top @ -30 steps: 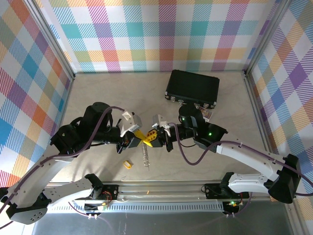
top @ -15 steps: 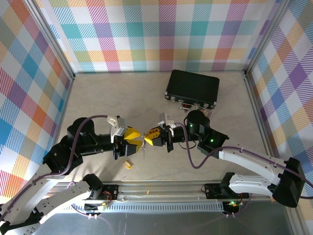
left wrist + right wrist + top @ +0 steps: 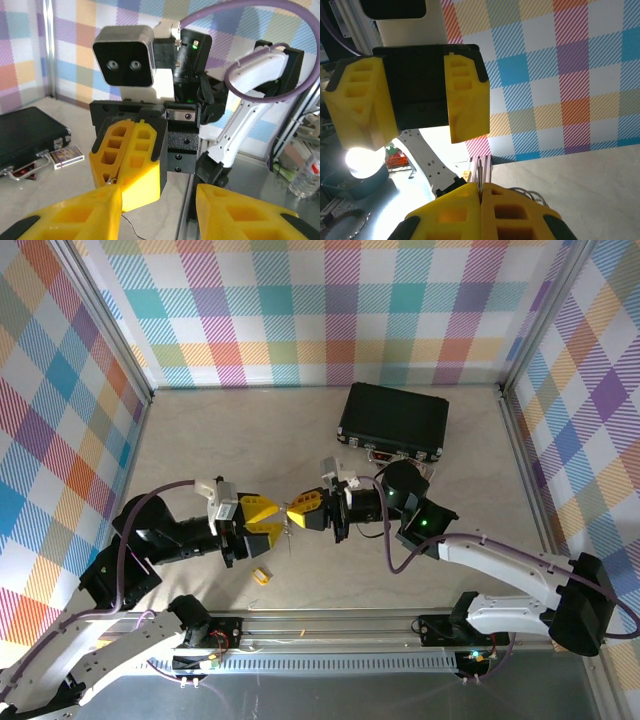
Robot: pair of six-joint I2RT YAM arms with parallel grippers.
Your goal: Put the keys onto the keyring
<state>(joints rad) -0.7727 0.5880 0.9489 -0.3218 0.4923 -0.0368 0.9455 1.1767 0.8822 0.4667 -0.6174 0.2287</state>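
Observation:
My right gripper (image 3: pixel 296 512) is shut on a thin grey metal loop, the keyring (image 3: pixel 480 176), which stands edge-on between its fingertips (image 3: pixel 481 192). In the top view a thin metal strand (image 3: pixel 287 533) hangs below those tips; I cannot tell the keys apart there. My left gripper (image 3: pixel 275 521) faces the right one tip to tip, open and a short gap away, holding nothing. The left wrist view has my open left gripper (image 3: pixel 159 210) below the shut right fingers (image 3: pixel 131 160), with a small metal loop (image 3: pixel 113 182) at their tip. A tiny yellow piece (image 3: pixel 262 575) lies on the table near the front.
A black case (image 3: pixel 392 420) lies at the back right, with a small card (image 3: pixel 420 472) beside its front edge. Checkered walls close off the left, back and right. A metal rail (image 3: pixel 330 625) runs along the near edge.
My left gripper has opened and drawn back to the left. My right gripper stayed shut, lifted the hanging metal off the table and shifted slightly toward the back.

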